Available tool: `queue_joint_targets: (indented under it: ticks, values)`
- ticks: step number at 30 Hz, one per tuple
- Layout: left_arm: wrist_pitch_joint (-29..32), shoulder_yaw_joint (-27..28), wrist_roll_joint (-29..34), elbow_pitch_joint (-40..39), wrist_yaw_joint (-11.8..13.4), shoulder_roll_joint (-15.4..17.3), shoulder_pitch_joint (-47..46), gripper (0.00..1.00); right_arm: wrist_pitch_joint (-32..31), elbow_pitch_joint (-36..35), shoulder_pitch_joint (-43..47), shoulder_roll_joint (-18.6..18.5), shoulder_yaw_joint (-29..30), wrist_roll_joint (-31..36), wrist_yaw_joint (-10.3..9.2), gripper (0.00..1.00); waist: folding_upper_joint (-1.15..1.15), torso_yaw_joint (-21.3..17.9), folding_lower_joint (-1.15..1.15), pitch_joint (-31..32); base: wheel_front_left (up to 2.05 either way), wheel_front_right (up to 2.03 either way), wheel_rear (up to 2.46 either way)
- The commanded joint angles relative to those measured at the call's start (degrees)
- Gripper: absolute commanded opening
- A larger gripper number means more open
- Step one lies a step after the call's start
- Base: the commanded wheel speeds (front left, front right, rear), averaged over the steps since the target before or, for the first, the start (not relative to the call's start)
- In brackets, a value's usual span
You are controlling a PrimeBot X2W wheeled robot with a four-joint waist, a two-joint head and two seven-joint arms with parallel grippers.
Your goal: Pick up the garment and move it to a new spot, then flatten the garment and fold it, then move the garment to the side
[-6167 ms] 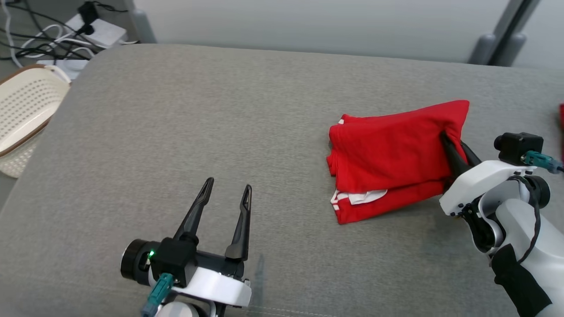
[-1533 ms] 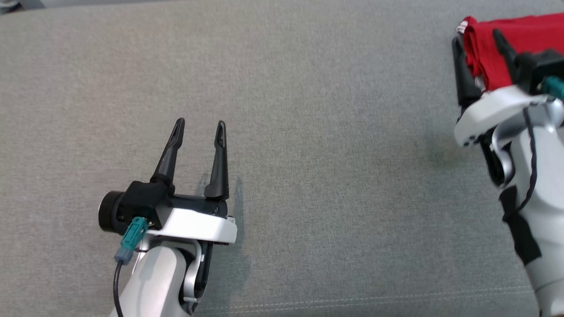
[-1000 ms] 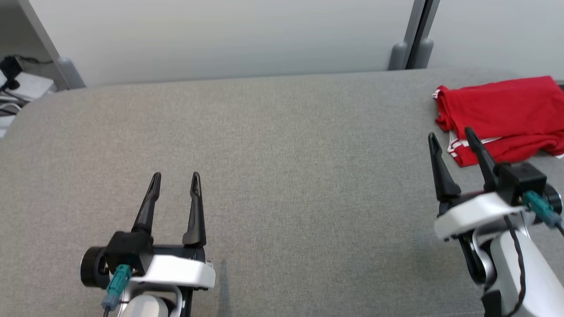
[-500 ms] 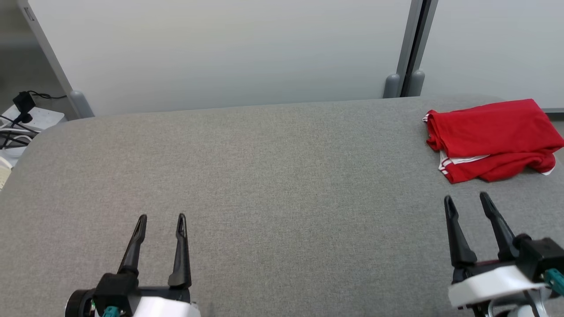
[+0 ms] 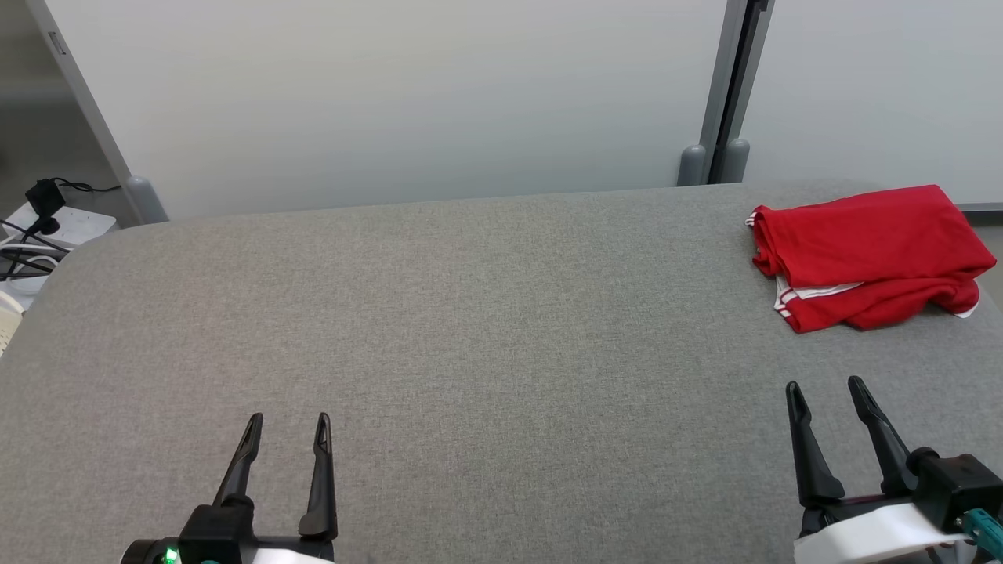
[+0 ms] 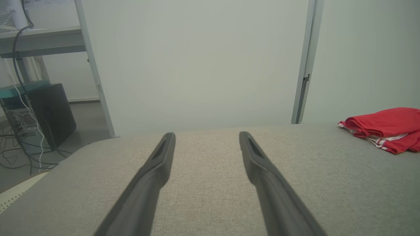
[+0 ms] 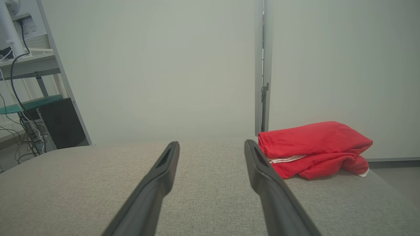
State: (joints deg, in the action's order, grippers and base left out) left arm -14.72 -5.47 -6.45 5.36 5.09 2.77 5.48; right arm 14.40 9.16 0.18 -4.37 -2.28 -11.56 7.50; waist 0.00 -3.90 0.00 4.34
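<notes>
The garment [image 5: 866, 254] is red with white trim and lies folded at the far right of the grey padded table [image 5: 470, 329]. It also shows in the left wrist view [image 6: 387, 129] and the right wrist view [image 7: 311, 149]. My right gripper [image 5: 823, 388] stands open near the front right, well short of the garment, nothing between its fingers. At the front left my left gripper [image 5: 287, 421] is open and empty too. Both point toward the far wall.
A pale partition wall with a grey post [image 5: 725, 86] stands behind the table. Cables and a power strip [image 5: 47, 223] lie on the floor at the far left. A dark computer case [image 6: 52, 111] sits under a shelf to the left.
The right gripper let go of the garment and drew back toward me. The head camera tilted up, so the wall came into view and both grippers dropped to the bottom edge.
</notes>
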Motion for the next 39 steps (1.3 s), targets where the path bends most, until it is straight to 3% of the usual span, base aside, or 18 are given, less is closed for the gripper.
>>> queue_joint_targets:
  ticks: [1, 7, 8, 15, 19, 23, 39]
  values:
    - [-0.3, 2.0, 0.3, -1.2, -0.1, 0.1, -1.9, 1.00, 0.6, -1.7, -0.9, -0.7, -1.3, 0.0, -0.01, 1.00, 0.00, 0.0, 0.00, 0.1, 0.00, 0.00, 0.00]
    - [-0.3, 1.7, 0.2, 0.2, -0.2, 0.1, -1.8, 1.00, 0.6, -1.8, -0.6, -0.8, -1.5, -0.3, -0.01, 1.00, 0.00, -0.1, 0.00, 0.2, 0.00, 0.00, 0.00]
    - [0.0, -0.1, 0.0, 1.7, 0.0, 0.0, 0.0, 0.00, 0.0, 0.2, 0.5, 0.0, -0.1, -0.1, 0.00, 0.00, 0.00, -0.1, 0.00, 0.2, 0.00, 0.00, 0.00]
    - [0.7, 0.1, -1.9, 5.5, -0.3, -0.5, 1.2, 0.00, -0.7, 3.5, 2.3, 0.7, -0.1, -1.9, 0.00, 0.00, 0.00, 0.0, 0.02, 0.1, 0.00, 0.00, 0.00]
    - [1.4, 0.5, -4.7, 5.5, -0.7, -0.5, 0.8, 0.00, -1.4, 3.4, 2.0, 0.7, 0.2, -4.5, 0.00, 0.00, 0.00, 0.2, 0.13, 0.1, 0.00, 0.00, 0.00]
    - [2.0, 0.9, -7.4, 5.6, -1.1, -0.5, 0.4, 0.00, -2.0, 3.5, 1.8, 0.7, 0.4, -7.1, 0.00, 0.00, 0.00, 0.3, 0.02, -0.2, 0.00, 0.00, 0.00]
    - [4.5, 2.3, -17.7, 5.9, -2.6, -0.4, -1.1, 0.00, -4.4, 3.7, 0.7, 0.8, 1.5, -16.9, 0.00, 0.00, 0.00, 0.8, 0.00, -0.8, 0.00, 0.00, 0.00]
